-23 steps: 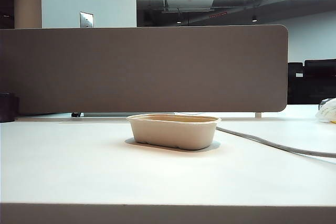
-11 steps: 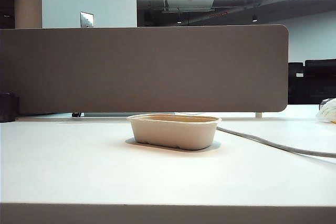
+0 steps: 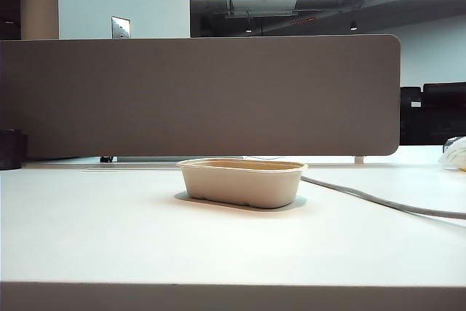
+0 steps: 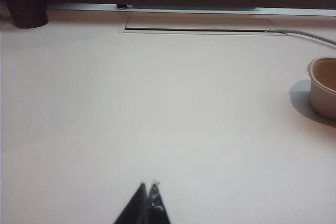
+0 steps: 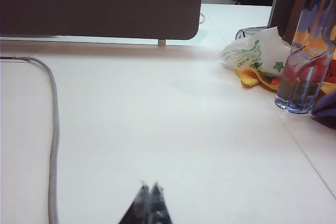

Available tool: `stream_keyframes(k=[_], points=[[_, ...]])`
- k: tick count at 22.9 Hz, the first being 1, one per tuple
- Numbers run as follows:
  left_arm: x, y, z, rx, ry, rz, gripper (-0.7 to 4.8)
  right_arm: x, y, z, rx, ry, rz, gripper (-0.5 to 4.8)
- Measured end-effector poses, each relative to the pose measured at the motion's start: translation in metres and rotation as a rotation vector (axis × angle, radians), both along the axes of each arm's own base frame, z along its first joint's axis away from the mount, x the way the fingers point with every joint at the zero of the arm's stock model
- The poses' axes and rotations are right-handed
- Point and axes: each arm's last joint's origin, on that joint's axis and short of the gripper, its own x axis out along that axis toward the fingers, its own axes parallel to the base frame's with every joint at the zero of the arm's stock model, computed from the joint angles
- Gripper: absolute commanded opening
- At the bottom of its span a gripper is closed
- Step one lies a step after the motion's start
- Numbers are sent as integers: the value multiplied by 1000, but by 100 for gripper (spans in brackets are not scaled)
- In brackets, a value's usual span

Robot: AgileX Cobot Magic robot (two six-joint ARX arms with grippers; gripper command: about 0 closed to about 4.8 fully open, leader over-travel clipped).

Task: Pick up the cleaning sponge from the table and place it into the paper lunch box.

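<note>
From the exterior view, the paper lunch box [image 3: 242,182] stands alone near the middle of the bench [image 3: 109,238], open side up, which suits a drop from above. Neither arm enters this view, so both seem drawn back toward the near edge. The cleaning sponge cannot be seen here; the box wall hides the inside from this low angle, so it may well lie in there, but that is a guess. A grey cable [image 3: 378,200] trails away from behind the box, and the grey-brown partition [image 3: 196,96] closes off the back.

In the left wrist view, the left gripper [image 4: 146,187] sits low over bare bench, its jaws pressed together to a single point with nothing between them. One end of the lunch box shows ahead of the jaws and well off to one side. No sponge lies on the stretch of bench ahead.

In the right wrist view, the right gripper [image 5: 147,187] has its jaws together and empty too, aimed level across the bench. The cable runs ahead and to one side; on the other side, well apart from the jaws, are a crumpled plastic bag [image 5: 252,51] and a clear bottle [image 5: 304,72]. No sponge is visible here either. Both arms look parked, a resting pose rather than a reach.
</note>
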Motion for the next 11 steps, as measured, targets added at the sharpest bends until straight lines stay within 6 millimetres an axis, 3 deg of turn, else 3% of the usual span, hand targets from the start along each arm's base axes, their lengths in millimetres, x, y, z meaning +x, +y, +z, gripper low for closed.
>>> stream_keyframes(k=[11], points=[[0,0,0,0,0,0,-5,0,0,0,30,-1,8,-8]])
